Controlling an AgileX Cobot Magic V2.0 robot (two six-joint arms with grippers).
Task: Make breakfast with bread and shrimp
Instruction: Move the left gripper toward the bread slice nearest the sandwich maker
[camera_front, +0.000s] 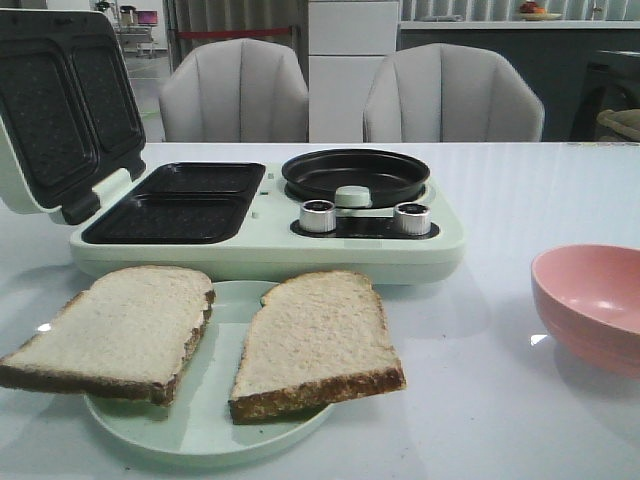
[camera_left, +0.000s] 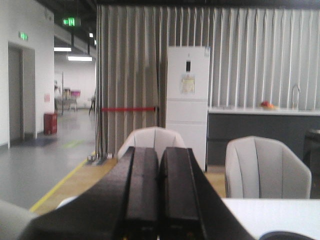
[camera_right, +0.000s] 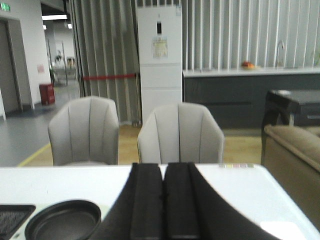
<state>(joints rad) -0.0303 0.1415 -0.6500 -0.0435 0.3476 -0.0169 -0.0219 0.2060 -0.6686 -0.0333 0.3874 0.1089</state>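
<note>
Nothing of the task looks started, judging by how things lie. The 2 slices of bread sit in the lower left of the front view on a pale green plate (camera_front: 205, 430); the left slice (camera_front: 115, 328) overhangs the plate's left rim, the right slice (camera_front: 315, 340) lies just beside it, and the 2 are close but appear apart. Behind them, across the middle of the frame, stands the breakfast maker (camera_front: 270, 245); its lid (camera_front: 65, 105) is tipped open at the upper left, the 2 dark sandwich wells (camera_front: 175, 202) are bare, and the round pan (camera_front: 355, 173) at centre is bare too, with 2 silver knobs (camera_front: 318, 215) in front of it. A pink bowl (camera_front: 592, 305) sits at the right edge; its inside is mostly hidden from this angle, so the shrimp cannot be seen in any view, and whether it lies in there I cannot tell.

Neither arm shows in the front view. In the left wrist view the left gripper (camera_left: 159, 200) has its black fingers pressed together, holding nothing, raised and facing the chairs; in the right wrist view the right gripper (camera_right: 163, 205) is likewise closed and empty, with the pan at lower left of that frame.

Left to do, as I judge it: every step, both bread and shrimp.
</note>
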